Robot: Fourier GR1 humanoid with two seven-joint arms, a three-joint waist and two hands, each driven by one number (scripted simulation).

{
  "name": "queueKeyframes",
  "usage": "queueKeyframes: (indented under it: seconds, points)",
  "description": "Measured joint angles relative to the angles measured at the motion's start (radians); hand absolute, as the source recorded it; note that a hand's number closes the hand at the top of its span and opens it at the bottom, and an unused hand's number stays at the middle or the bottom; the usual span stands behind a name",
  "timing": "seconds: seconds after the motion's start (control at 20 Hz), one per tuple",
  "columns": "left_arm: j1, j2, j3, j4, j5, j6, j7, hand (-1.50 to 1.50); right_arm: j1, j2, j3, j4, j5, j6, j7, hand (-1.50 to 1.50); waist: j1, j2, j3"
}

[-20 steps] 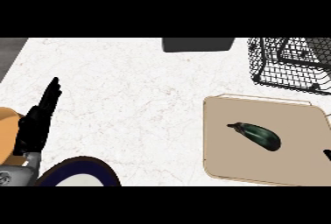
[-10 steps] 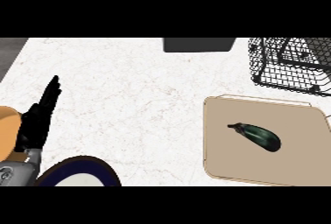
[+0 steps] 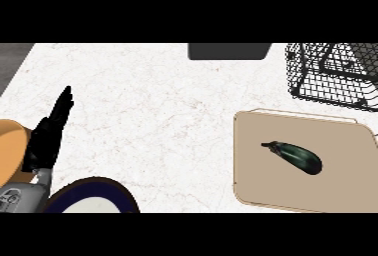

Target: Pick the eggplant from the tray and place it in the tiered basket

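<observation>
In the head view, the left hand (image 3: 49,136) shows at the left edge of the frame, its grey forearm coming up from the lower left corner. Its fingers are straight and held close together, pointing toward the upper part of the frame; they hold nothing and touch no object. The right hand does not show.

The eggplant (image 3: 295,156) lies on its side on the tray (image 3: 255,195), a little left of the tray's middle, its stem end pointing to the upper left. The tray is a beige board filling the lower right of the frame. The eggplant is well apart from the left hand, with bare white counter (image 3: 162,110) between them.

The tiered basket (image 3: 332,75), made of black wire, stands in the upper right corner, just above the tray's far edge.

An orange bowl (image 3: 11,150) sits at the left edge, partly behind the hand. A dark-rimmed plate (image 3: 92,197) shows at the lower left. A dark grey box (image 3: 227,51) sits at the top centre.
</observation>
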Motion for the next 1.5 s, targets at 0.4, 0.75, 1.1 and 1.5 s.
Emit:
queueKeyframes:
  seconds: [0.4, 0.75, 1.1, 1.5]
  points:
    - [-0.014, -0.018, 0.016, -0.024, -0.028, -0.02, 0.037, 0.0, -0.045, 0.034, 0.091, -0.098, 0.148, -0.008, 0.252, -1.5, 0.009, 0.001, 0.001]
    - [-0.009, -0.046, 0.062, 0.023, -0.05, -0.055, -0.009, 0.0, -0.092, 0.109, 0.125, -0.095, 0.29, 0.008, 0.333, -1.5, 0.007, 0.001, 0.001]
    - [0.001, -0.078, 0.083, -0.007, -0.086, -0.079, 0.015, 0.0, -0.088, 0.202, 0.13, -0.094, 0.438, -0.003, 0.305, -1.5, 0.007, 0.001, 0.002]
    - [-0.013, -0.103, 0.111, -0.007, -0.122, -0.1, 0.028, 0.0, -0.064, 0.306, 0.14, -0.11, 0.611, -0.073, 0.28, -1.5, 0.006, 0.001, 0.001]
